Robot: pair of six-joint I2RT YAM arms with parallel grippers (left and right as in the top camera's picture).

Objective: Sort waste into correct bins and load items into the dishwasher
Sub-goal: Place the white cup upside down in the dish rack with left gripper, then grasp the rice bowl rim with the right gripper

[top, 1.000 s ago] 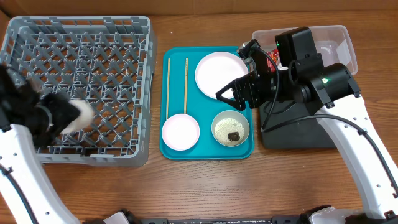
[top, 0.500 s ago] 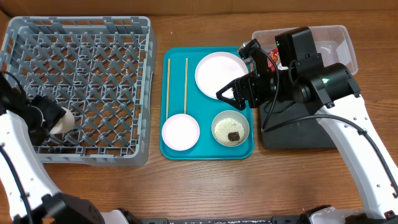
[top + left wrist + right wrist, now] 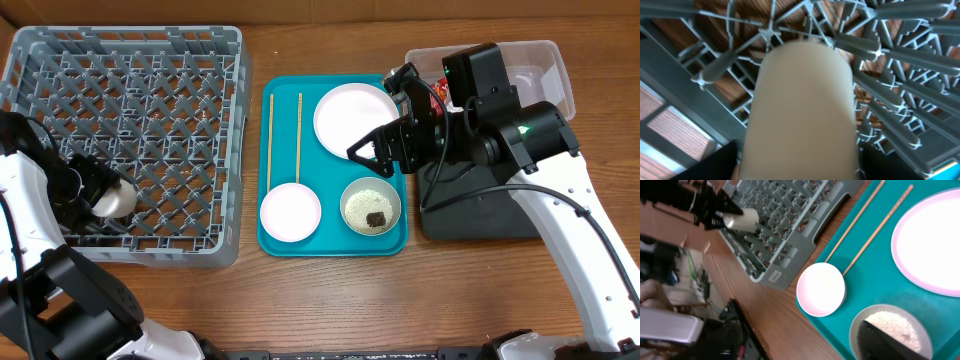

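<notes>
My left gripper (image 3: 95, 196) is opening around the small white cup (image 3: 118, 200), on its side low over the front left of the grey dish rack (image 3: 130, 60). The cup fills the left wrist view (image 3: 805, 100). My right gripper (image 3: 366, 150) is open and empty above the teal tray, between the large pale-pink plate (image 3: 352, 118) and the grey-green bowl (image 3: 371, 206) of rice with a brown lump (image 3: 376, 218). The small pink dish (image 3: 290, 211) and two chopsticks (image 3: 299, 135) lie on the tray. A red wrapper (image 3: 437, 93) shows in the clear tub (image 3: 548, 70), partly hidden.
The teal tray (image 3: 280, 95) sits between the rack and the bins. The black tray (image 3: 480, 212) lies in front of the clear tub, under my right arm. In the right wrist view the bowl (image 3: 875, 325) is just beside one finger, with bare wooden table (image 3: 770, 325) to the left.
My left gripper has shifted with the cup over the rack's front left, first leftward, then back a little right and lower. The right arm has not moved.
</notes>
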